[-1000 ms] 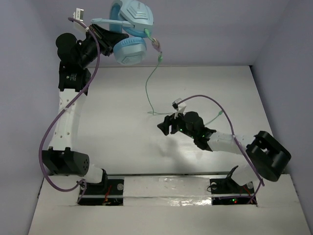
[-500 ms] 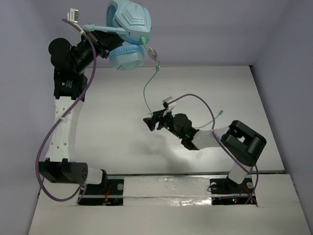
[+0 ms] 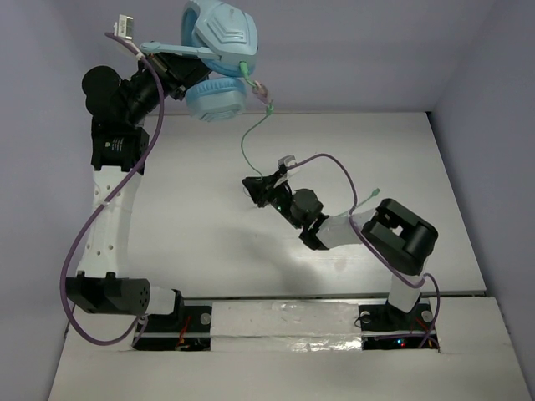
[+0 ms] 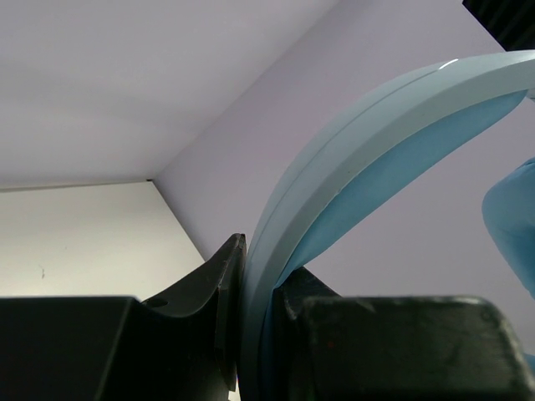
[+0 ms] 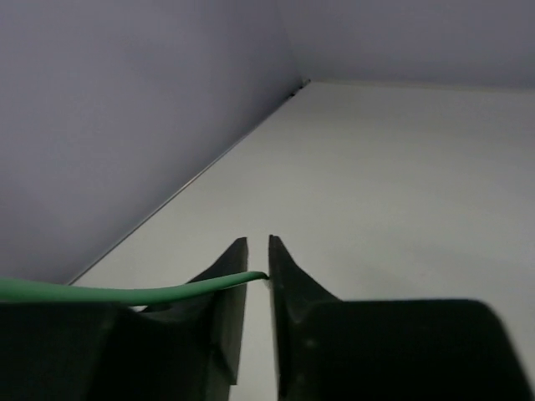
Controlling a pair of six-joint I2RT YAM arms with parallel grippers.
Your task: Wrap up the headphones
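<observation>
The light blue headphones (image 3: 221, 38) hang high at the back left, one ear cup above the other. My left gripper (image 3: 180, 67) is shut on their thin headband (image 4: 351, 150), which runs up between the black fingers (image 4: 219, 284). The pale green cord (image 3: 247, 142) drops from the cups to mid-table. There my right gripper (image 3: 251, 185) has its jaws nearly together on the cord (image 5: 125, 292), which crosses the left finger and dips into the narrow gap. Past the gripper, the cord's free end (image 3: 372, 196) pokes out beside the right arm.
Purple arm cables (image 3: 109, 209) loop along the left arm and over the right arm (image 3: 334, 167). The right arm's elbow (image 3: 401, 234) sits folded at the table's right. Walls close the table at the back (image 3: 351, 111) and on both sides.
The right gripper moved up, left and back to the cord and closed from wide open onto it. The left arm lifted the headphones slightly, then held still.
</observation>
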